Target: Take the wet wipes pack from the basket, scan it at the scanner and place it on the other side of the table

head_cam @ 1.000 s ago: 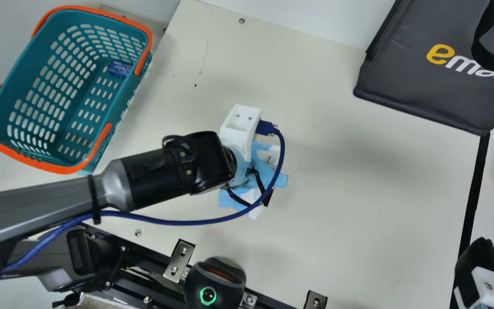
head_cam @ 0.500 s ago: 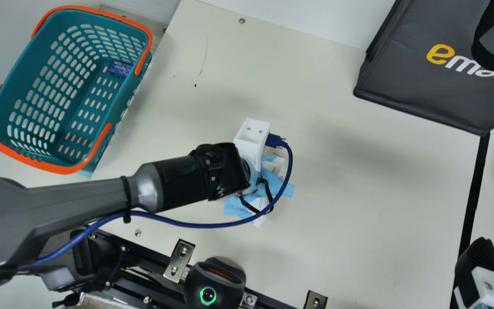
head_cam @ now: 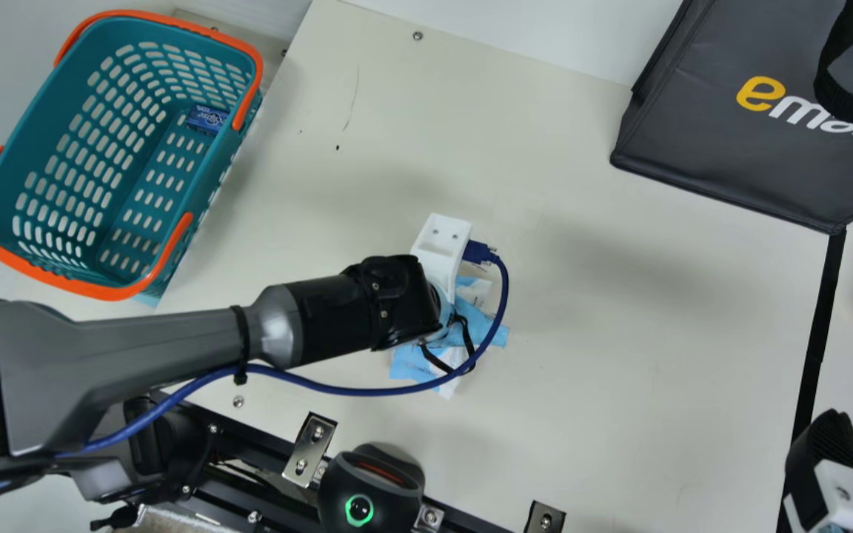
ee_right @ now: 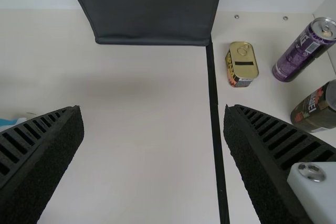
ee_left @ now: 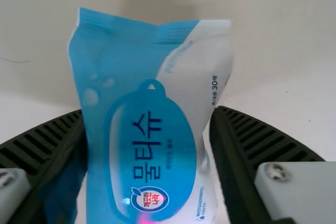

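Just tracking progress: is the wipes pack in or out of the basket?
Out: the wipes pack is between the left hand's opening fingers, away from the basket.

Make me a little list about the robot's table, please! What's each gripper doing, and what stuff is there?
left gripper: fingers opening around the wet wipes pack
right gripper: open, nothing between its fingers
wipes: blue and white, above the middle part of the table
basket: teal with orange rim, small blue box inside
scanner: table's near edge, green ring glowing
bag: dark grey
across the black line: small tin, purple can, dark container
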Motion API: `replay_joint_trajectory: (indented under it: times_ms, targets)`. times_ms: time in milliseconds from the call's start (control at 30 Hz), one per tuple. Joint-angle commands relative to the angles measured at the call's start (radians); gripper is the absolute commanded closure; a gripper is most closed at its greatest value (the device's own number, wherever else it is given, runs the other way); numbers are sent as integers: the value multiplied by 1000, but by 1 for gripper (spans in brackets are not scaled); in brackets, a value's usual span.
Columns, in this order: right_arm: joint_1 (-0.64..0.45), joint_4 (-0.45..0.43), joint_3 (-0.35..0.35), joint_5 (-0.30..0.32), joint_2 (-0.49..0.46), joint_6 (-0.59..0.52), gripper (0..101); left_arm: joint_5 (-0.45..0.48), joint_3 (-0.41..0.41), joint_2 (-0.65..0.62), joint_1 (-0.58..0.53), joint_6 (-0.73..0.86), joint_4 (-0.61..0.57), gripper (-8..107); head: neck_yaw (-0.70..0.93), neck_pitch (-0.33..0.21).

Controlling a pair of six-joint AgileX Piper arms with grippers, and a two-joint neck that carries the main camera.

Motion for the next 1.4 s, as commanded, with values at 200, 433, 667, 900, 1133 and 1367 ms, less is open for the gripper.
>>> replay_joint_trajectory:
  times_ms: [200,433,667,900,1133,1367]
  targets:
    - [0,0,0,-1,0,0,6,-17,11,-52,7,-5,8,9,4,-29]
    - [0,0,0,-1,0,0,6,-27,32,-154,43,54,-16,9,4,-29]
    - [0,0,0,-1,0,0,6,-27,70,-278,114,181,-62,9,4,-29]
    - [0,0,0,-1,0,0,6,-10,119,-409,199,321,-88,9,4,-29]
    - [0,0,0,-1,0,0,6,14,154,-527,298,445,-126,9,4,-29]
    - [0,0,0,-2,0,0,6,44,154,-607,389,549,-171,9,-19,-29]
